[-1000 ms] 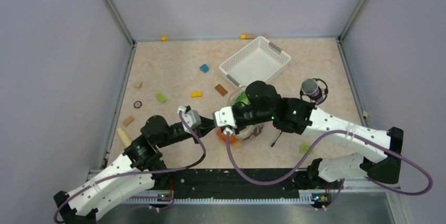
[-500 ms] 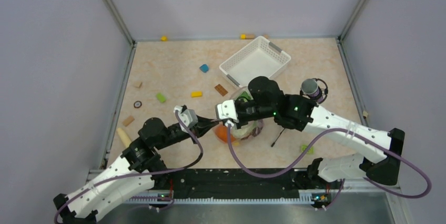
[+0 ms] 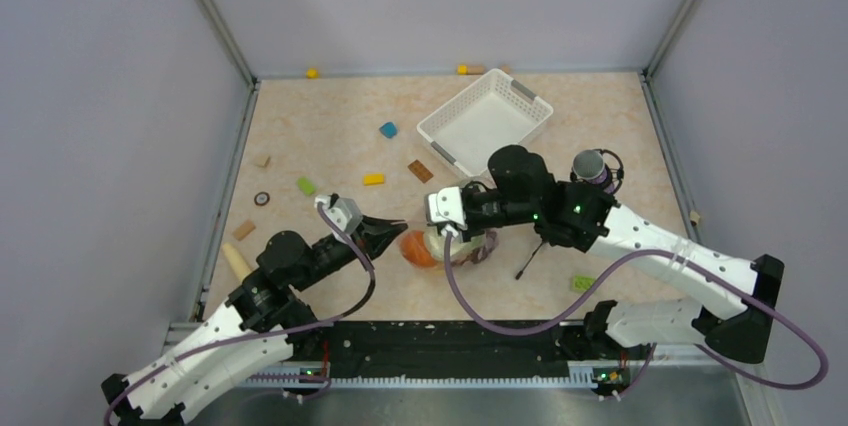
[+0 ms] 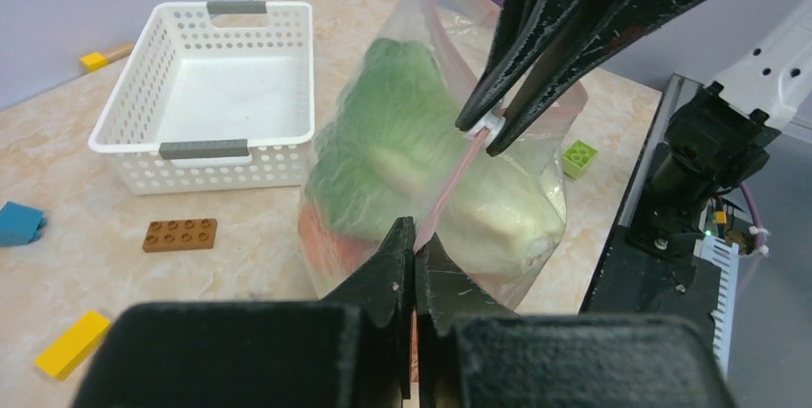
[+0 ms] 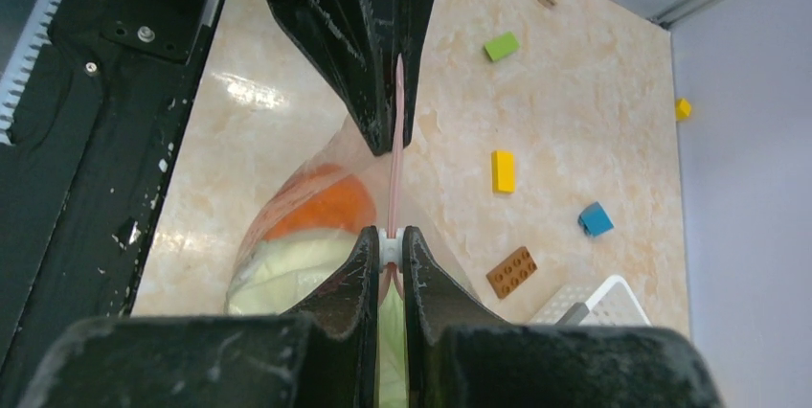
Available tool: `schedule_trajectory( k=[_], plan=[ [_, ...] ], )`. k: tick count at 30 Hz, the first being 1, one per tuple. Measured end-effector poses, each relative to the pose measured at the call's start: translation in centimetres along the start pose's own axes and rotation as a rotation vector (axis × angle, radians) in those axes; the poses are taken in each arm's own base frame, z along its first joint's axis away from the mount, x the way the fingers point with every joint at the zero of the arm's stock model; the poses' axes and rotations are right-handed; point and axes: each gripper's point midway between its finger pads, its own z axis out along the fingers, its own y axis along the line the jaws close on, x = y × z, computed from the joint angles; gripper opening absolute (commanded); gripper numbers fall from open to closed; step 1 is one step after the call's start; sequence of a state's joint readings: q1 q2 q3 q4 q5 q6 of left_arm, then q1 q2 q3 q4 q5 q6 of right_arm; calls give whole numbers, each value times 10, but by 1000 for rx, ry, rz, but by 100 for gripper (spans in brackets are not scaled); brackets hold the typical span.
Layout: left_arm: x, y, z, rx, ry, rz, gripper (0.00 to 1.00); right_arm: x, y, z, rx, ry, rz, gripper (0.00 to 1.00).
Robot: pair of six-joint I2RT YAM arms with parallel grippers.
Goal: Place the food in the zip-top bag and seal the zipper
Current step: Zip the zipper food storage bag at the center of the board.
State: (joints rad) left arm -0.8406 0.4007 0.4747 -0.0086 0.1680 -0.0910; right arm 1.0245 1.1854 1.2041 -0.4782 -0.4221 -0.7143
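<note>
Beige marbled surface (image 3: 320,126), grey walls (image 3: 450,6): since a second ago the arms have drawn apart. The left gripper (image 4: 414,236) and right gripper (image 5: 388,240) have their fingers clamped on the zipper (image 4: 450,188), stretched between them. Near centre, the zip-top bag (image 4: 522,236) holds lettuce (image 4: 383,149) and an orange (image 5: 326,209); the white basket (image 3: 485,116) lies just beyond.

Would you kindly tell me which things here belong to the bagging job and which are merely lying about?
Job in hand: zip-top bag, zipper, lettuce, orange, left claw and right claw, both pinching the zipper.

Lying about: white basket, blue block, yellow block, brown brick, green brick.
</note>
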Motion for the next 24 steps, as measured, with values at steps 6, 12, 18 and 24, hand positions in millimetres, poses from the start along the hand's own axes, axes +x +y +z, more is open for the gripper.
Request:
schedule_trajectory(
  k=[6,12,18,24],
  plan=[
    [-1,9,0,-65,-9,-52,0,5,-2,-5,36,2,-6,0],
    [-2,16,0,-117,-18,-95,0,11,-5,-8,71,15,-6,0],
    [-8,20,-3,-152,-47,-121,0,9,-9,-14,109,11,-7,0],
    [-14,26,-7,-189,-78,-144,0,9,-11,-18,130,11,-5,0]
  ],
)
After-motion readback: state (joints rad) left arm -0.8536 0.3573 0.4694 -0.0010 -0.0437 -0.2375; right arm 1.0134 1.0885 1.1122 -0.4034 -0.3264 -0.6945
